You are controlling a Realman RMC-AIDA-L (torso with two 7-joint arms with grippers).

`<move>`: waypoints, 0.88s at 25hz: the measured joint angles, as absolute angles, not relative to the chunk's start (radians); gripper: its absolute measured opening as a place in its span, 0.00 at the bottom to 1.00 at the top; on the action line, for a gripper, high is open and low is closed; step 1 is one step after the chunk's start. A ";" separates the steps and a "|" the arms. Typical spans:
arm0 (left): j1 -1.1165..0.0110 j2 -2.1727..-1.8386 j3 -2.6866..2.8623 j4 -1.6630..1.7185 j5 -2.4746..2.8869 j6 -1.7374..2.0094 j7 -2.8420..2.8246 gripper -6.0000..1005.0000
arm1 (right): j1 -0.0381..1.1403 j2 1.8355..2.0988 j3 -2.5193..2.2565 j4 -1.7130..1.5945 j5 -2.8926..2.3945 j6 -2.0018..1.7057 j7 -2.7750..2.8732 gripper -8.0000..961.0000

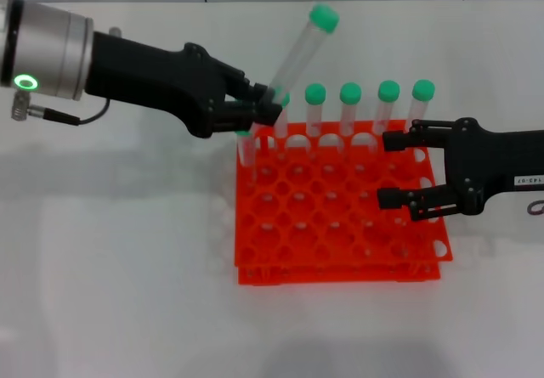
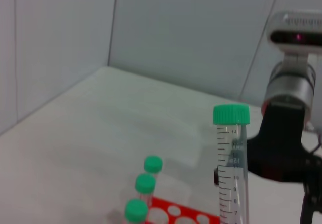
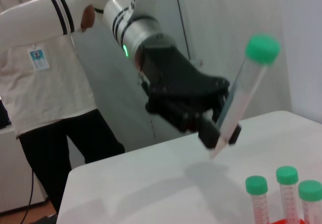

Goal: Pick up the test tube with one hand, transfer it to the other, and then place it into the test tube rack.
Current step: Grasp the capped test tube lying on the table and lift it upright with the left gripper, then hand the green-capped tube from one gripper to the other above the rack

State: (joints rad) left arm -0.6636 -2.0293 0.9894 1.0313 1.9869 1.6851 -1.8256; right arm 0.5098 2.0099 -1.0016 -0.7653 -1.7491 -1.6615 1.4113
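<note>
My left gripper clamps the test tube near its lower end, tilted above the back-left corner of the test tube rack, so I judge the placing is next: my left gripper must lower the tube into the rack.

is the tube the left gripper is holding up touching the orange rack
Apart. In the right wrist view the test tube, clamped in the left gripper, hangs clear above the table, its tip in open air.
</note>
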 joint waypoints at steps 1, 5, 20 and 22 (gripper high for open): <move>-0.670 -2.029 0.991 1.018 1.996 1.683 -1.819 0.23 | 0.507 2.010 -1.002 -0.765 -1.744 -1.662 1.411 0.90; -0.705 -2.029 0.991 0.943 2.029 1.667 -1.782 0.24 | 0.500 2.009 -0.999 -0.765 -1.729 -1.663 1.411 0.90; -0.725 -2.071 0.997 0.863 2.074 1.588 -1.606 0.25 | 0.497 2.007 -0.962 -0.762 -1.719 -1.685 1.424 0.90; -0.722 -2.078 0.996 0.855 2.065 1.579 -1.578 0.25 | 0.498 2.007 -0.959 -0.760 -1.712 -1.689 1.428 0.90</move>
